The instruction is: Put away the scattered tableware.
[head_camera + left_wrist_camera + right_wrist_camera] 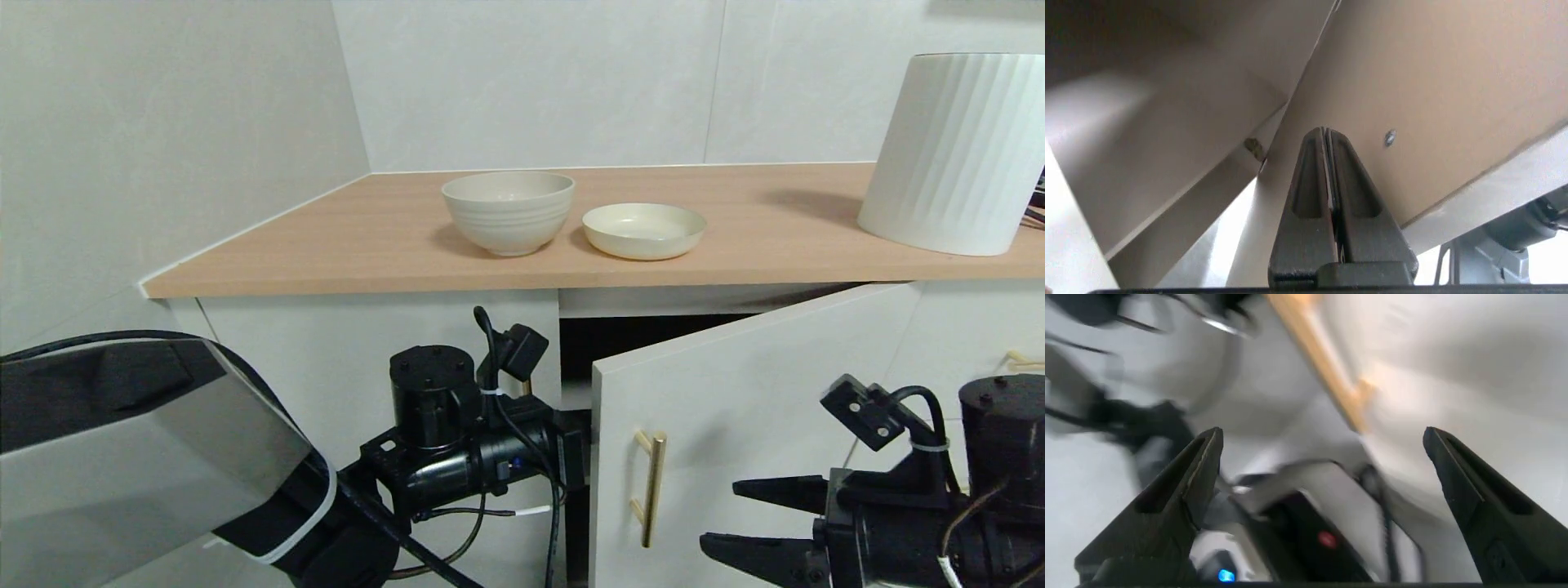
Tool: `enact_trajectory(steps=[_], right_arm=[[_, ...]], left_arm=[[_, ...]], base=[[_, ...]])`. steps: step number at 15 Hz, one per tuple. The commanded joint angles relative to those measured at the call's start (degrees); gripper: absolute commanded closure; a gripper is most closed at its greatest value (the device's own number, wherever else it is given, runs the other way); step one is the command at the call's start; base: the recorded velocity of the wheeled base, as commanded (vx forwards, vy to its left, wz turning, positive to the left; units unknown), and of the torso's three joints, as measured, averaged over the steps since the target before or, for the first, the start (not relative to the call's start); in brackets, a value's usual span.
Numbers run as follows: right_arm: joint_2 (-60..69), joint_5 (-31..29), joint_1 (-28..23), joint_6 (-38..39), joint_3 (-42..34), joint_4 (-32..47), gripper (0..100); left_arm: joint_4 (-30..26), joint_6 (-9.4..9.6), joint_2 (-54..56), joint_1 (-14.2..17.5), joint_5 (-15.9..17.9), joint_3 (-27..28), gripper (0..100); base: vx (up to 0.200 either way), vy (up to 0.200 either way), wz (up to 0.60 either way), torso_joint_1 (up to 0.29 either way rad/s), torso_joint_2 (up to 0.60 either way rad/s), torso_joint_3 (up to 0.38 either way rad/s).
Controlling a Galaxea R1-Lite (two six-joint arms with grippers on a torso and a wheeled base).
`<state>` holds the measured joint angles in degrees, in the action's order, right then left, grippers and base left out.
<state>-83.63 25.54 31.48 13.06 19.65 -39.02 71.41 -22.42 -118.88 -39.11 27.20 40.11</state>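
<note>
White ribbed container (951,151) on wooden worktop (326,245), above the right jaws; brass handle (651,487) of the open cabinet door (759,392), near their tips; tiled wall (531,82) beyond.

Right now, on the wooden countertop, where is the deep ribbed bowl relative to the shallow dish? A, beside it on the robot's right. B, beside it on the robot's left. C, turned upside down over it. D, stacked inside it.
B: the deep ribbed bowl stands upright on the wooden countertop, on the robot's left of the shallow dish, not in it.
</note>
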Motion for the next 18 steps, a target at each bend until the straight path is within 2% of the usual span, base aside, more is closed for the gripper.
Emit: enact_trajectory(steps=[1, 3, 4, 7, 12, 15, 18], right_arm=[[7.43, -2.42, -0.36, -0.49, -0.84, 5.71, 0], [12.17, -2.6, -0.36, -0.31, 0.74, 15.03, 0], [13.75, -2.34, -0.36, -0.22, 1.0, 17.31, 0], [14.81, -2.34, -0.36, -0.14, 1.0, 18.19, 0], [14.81, -2.34, -0.19, -0.22, 0.39, 18.28, 0], [14.81, -2.34, -0.1, -0.4, 0.04, 18.28, 0], [14.98, -2.34, 0.43, -0.4, 0.04, 18.28, 0]], left_arm=[[0.04, 0.01, 1.72, -0.53, 0.05, -0.2, 100], [0.04, 0.01, 2.43, -0.88, 0.05, -0.47, 100], [0.04, 0.01, 2.52, -0.88, 0.05, -0.82, 100], [-0.05, 0.01, 2.25, -1.94, 0.05, -1.08, 100], [-0.22, -0.08, 0.58, -2.2, 0.14, 0.59, 100], [-1.01, -0.17, -1.26, -2.2, 0.14, 3.93, 100], [-5.58, -0.17, -2.23, -2.2, 0.14, 7.62, 100]], base=[[0.0, 0.0, 0.0, 0.0, 0.0, 0.0], [0.0, 0.0, 0.0, 0.0, 0.0, 0.0], [0.0, 0.0, 0.0, 0.0, 0.0, 0.0], [0.0, 0.0, 0.0, 0.0, 0.0, 0.0], [-0.2, 0.0, 0.0, 0.0, 0.0, 0.003], [-0.067, 0.0, 0.0, -0.001, 0.0, 0.001], [0.0, 0.0, 0.0, 0.0, 0.0, 0.0]])
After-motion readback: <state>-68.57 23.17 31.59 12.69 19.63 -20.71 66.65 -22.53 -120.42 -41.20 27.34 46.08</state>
